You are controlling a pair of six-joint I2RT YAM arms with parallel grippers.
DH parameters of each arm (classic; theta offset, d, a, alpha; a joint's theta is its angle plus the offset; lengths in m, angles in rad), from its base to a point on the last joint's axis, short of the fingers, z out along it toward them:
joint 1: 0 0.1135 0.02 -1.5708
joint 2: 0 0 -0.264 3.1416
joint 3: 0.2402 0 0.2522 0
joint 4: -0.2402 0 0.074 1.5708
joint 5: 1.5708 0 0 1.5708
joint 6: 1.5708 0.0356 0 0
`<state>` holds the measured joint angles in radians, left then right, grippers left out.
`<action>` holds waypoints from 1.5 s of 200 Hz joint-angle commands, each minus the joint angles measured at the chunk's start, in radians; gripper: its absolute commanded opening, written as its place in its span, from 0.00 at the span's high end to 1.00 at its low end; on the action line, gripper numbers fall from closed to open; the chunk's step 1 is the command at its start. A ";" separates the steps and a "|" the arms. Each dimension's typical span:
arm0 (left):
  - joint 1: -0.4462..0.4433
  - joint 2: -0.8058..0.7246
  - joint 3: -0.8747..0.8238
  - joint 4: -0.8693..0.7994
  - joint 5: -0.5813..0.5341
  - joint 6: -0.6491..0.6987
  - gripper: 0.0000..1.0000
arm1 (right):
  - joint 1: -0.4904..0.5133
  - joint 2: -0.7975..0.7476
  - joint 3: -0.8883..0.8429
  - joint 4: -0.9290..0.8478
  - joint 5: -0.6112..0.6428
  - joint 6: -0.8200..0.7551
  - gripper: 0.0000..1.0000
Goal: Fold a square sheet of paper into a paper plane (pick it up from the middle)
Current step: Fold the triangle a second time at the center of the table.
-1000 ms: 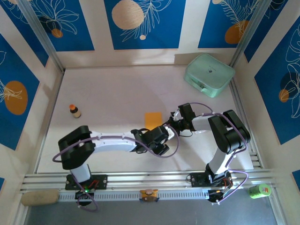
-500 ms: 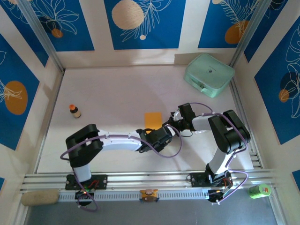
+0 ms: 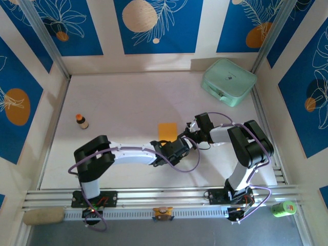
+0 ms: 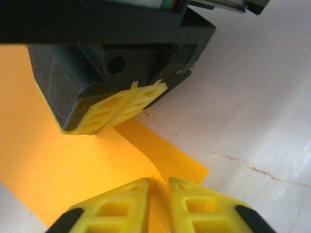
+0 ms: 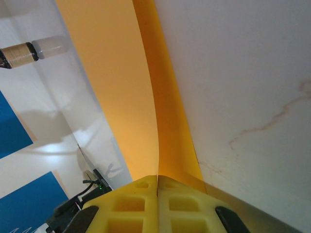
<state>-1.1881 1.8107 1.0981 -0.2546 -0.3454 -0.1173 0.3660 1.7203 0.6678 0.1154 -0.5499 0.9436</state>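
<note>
- The tabletop (image 3: 123, 102) is pale off-white and matte, with faint brownish hairline marks in the wrist views.
- Behind the tabletop stands a cream back wall (image 3: 207, 31) with blue panels (image 3: 156, 25) — white leaf outlines and a tan disc printed on them.
- On either side of the tabletop, side walls (image 3: 36, 110) carry the same blue print with orange discs.
- Metal posts (image 3: 43, 38) rise from the tabletop's far corners.
- Aluminium rails (image 3: 154, 196) run along the tabletop's near edge.
- Soft, even light — brightest along the tabletop's near edge.
</note>
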 commanded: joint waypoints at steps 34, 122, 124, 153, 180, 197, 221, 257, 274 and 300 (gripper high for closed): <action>0.006 -0.012 0.015 -0.011 0.019 -0.010 1.00 | -0.012 -0.064 0.001 -0.050 0.014 -0.003 0.90; 0.139 -0.071 -0.032 0.158 0.367 -0.194 1.00 | -0.179 -0.325 -0.094 -0.219 0.159 -0.036 0.76; 0.144 -0.070 -0.034 0.163 0.376 -0.200 1.00 | -0.183 -0.331 -0.096 -0.222 0.163 -0.036 0.76; 0.201 -0.069 -0.064 0.260 0.514 -0.291 1.00 | -0.205 -0.423 -0.103 -0.283 0.234 -0.051 0.79; 0.243 -0.064 -0.089 0.337 0.594 -0.360 1.00 | -0.165 -0.472 -0.140 -0.227 0.269 -0.099 0.81; 0.268 -0.066 -0.112 0.390 0.632 -0.403 1.00 | -0.136 -0.485 -0.153 -0.217 0.285 -0.112 0.83; 0.293 -0.071 -0.149 0.452 0.655 -0.455 1.00 | -0.136 -0.451 -0.164 -0.201 0.195 -0.079 0.86; 0.302 -0.070 -0.159 0.451 0.650 -0.461 1.00 | -0.086 -0.390 -0.207 -0.065 0.112 -0.011 0.93; 0.303 -0.071 -0.161 0.449 0.648 -0.462 1.00 | -0.067 -0.373 -0.202 -0.066 0.123 -0.009 0.95; 0.302 -0.065 -0.158 0.448 0.652 -0.464 1.00 | -0.061 -0.346 -0.198 -0.058 0.125 -0.005 0.96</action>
<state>-0.8913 1.7607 0.9485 0.1738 0.2813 -0.5709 0.3012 1.3479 0.4690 0.0235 -0.3943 0.9218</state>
